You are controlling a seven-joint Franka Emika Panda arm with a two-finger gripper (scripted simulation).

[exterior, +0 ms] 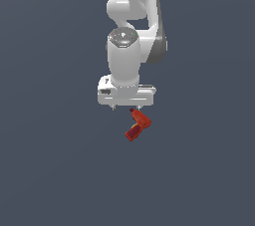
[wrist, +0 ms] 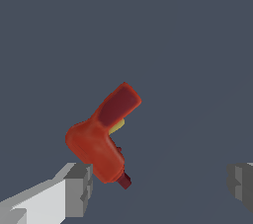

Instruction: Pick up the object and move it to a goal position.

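From my station I see the end effector (exterior: 130, 108) hanging straight down from the arm, directly over the object (exterior: 137, 125), which lies on the plain grey counter (exterior: 55, 170) just below the fingertips. In the wrist view the fingers (wrist: 76, 188) stand wide apart, one at either edge of the picture, with nothing clamped between them. The object (wrist: 104, 136) sits close beside one finger rather than in the middle of the gap, its dark red end pointing away and a small dark tip nearest the finger. I judge the wide spread is there to clear the bent body on the way down, since the thing is narrower than the opening. The off-centre line-up worries me: closing from here might push the object sideways before both pads meet it. I cannot tell whether that near finger already touches it. No goal marker shows in either view.
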